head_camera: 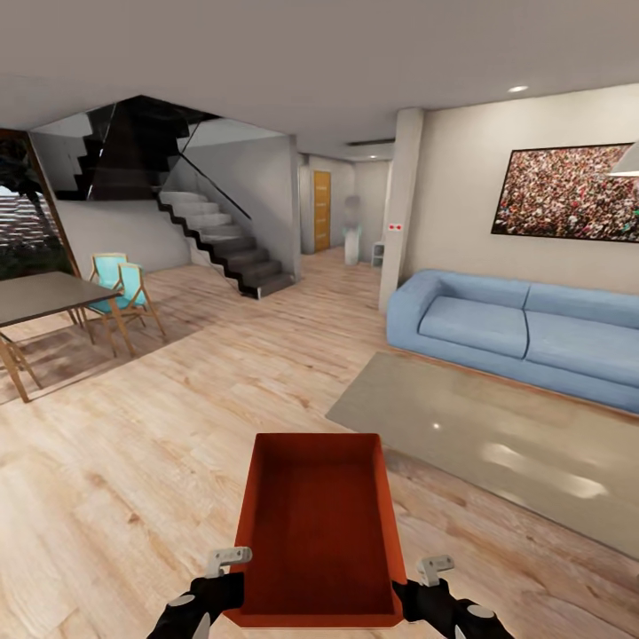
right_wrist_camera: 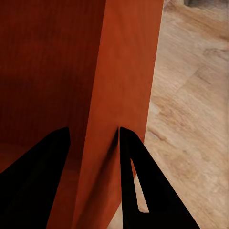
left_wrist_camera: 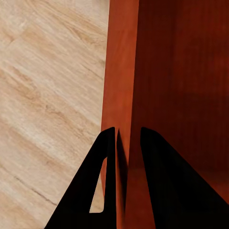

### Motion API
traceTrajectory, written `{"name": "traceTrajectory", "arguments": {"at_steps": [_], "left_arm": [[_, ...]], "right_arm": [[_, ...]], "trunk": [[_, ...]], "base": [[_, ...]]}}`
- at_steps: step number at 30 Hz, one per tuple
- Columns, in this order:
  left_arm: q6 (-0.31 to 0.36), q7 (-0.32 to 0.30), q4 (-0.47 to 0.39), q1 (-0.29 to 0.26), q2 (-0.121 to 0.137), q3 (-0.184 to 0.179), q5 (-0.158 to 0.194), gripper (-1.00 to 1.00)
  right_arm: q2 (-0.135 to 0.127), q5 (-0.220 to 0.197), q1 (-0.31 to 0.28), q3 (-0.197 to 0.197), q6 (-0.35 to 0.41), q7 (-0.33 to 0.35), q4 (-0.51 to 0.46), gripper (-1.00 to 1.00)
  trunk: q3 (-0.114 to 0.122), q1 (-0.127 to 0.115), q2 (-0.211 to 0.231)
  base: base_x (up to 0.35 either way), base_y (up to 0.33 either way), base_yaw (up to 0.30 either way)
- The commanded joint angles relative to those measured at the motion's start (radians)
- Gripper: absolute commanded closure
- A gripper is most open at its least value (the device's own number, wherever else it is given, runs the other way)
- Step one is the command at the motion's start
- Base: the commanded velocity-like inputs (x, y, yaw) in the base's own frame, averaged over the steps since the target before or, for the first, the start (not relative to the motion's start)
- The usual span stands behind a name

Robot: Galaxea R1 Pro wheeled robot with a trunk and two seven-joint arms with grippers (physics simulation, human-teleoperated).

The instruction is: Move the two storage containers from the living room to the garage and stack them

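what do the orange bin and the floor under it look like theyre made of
Storage container: smooth, matte orange-red walls with faint darker streaks, so probably plastic or painted wood; the render leaves it open. Both the left gripper and right gripper clamp its side walls. Floor: light wood planks, with visible grain and seams, slight sheen.

Open wood floor (head_camera: pixel 177 444) at frame centre; sofa (head_camera: pixel 524 333), coffee table right, dining table (head_camera: pixel 44 297) left.
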Motion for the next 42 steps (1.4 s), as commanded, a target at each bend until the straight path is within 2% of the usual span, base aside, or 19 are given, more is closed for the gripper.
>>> {"name": "traceTrajectory", "arguments": {"at_steps": [1,18,35,42], "left_arm": [[0.005,0.003,-0.003,-0.001,-0.01,0.0,0.008,1.0],[0.006,0.003,-0.003,-0.001,-0.01,0.001,0.007,1.0],[0.009,0.003,-0.004,-0.001,-0.01,0.002,0.007,1.0],[0.009,0.003,-0.004,0.0,-0.01,0.001,0.008,1.0]], "right_arm": [[0.014,0.013,0.0,0.005,-0.001,0.011,0.002,1.0],[0.014,0.013,0.0,0.005,-0.001,0.011,0.002,1.0],[0.014,0.013,0.0,0.006,-0.003,0.011,0.002,1.0],[0.014,0.013,0.0,0.006,-0.003,0.011,0.002,1.0]], "trunk": [[-0.001,0.0,-0.001],[-0.011,0.0,-0.001],[0.014,0.0,-0.001],[0.016,0.0,-0.001]], "base": [[0.069,0.015,0.0],[0.006,0.001,0.0],[0.0,0.0,-0.006],[0.003,0.001,0.0]]}}
